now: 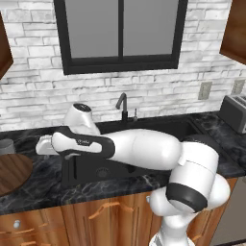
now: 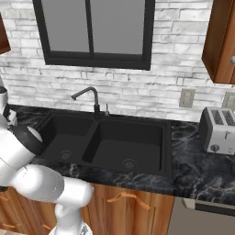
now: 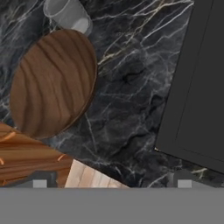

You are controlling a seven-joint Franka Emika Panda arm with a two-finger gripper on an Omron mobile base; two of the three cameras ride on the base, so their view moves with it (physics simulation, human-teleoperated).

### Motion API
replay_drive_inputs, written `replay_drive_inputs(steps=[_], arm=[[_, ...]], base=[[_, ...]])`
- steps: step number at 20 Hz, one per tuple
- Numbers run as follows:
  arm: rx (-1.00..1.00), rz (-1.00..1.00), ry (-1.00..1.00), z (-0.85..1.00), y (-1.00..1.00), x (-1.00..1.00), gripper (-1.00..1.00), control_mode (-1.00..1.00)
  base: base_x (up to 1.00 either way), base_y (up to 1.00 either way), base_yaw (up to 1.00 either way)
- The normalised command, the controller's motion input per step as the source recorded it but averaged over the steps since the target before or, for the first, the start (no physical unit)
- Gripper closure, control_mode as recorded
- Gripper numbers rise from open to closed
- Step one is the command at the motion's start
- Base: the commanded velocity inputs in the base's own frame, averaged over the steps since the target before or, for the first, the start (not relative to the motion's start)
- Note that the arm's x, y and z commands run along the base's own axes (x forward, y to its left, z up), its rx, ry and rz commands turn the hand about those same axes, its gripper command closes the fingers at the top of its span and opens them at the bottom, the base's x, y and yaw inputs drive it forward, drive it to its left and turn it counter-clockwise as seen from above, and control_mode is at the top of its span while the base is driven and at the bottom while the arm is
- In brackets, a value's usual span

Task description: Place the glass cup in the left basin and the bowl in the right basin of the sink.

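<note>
We see a kitchen counter (image 3: 131, 78) of dark veined stone with a black double sink (image 2: 110, 142) set into it. The wooden bowl (image 3: 52, 83) sits mouth up on the counter to the left of the sink, near the counter's front edge; being round, it has no long axis, and its grain runs in streaks across the inside. The glass cup (image 3: 68, 15) stands upright, mouth up, just beyond the bowl toward the wall, so close that we cannot tell whether they touch. In the left base view the bowl (image 1: 12, 173) and the cup (image 1: 6, 145) show at the far left edge, well apart from the sink. The claw (image 3: 111, 183) hangs over the bare counter between the bowl and the sink, its two fingertips spread wide with nothing between them and touching nothing. The hand view shows the bowl's grain, the cup from above and a corner of the sink. The right base view shows what the others hide: the left basin (image 2: 62, 137), the right basin (image 2: 128, 147), each with its round drain, the curved tap (image 2: 89, 98) behind the divider, and a toaster (image 2: 219, 131) on the counter at the right. The left base view has the white arm (image 1: 134, 149) stretched leftward across the sink.
</note>
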Motion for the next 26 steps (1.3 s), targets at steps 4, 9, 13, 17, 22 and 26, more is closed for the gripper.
replay_drive_inputs(steps=[4, 9, 13, 17, 22, 26], arm=[[0.00, 0.01, 0.00, -0.22, 0.37, 0.02, -1.00, -1.00], [0.00, 0.01, 0.00, -0.26, 0.35, 0.06, -1.00, -1.00], [0.00, 0.00, 0.00, -0.19, 0.31, 0.10, -1.00, -1.00], [0.00, 0.00, 0.00, -0.14, 0.27, 0.12, -1.00, -1.00], [0.00, 0.00, 0.00, -0.14, 0.27, 0.10, -1.00, -1.00], [0.00, 0.00, 0.00, -0.17, 0.26, 0.09, -1.00, -1.00]], base=[[0.00, 0.00, 0.00], [0.00, 0.00, 0.00], [0.00, 0.00, 0.00], [0.00, 0.00, 0.00], [0.00, 0.00, 0.00], [0.00, 0.00, 0.00]])
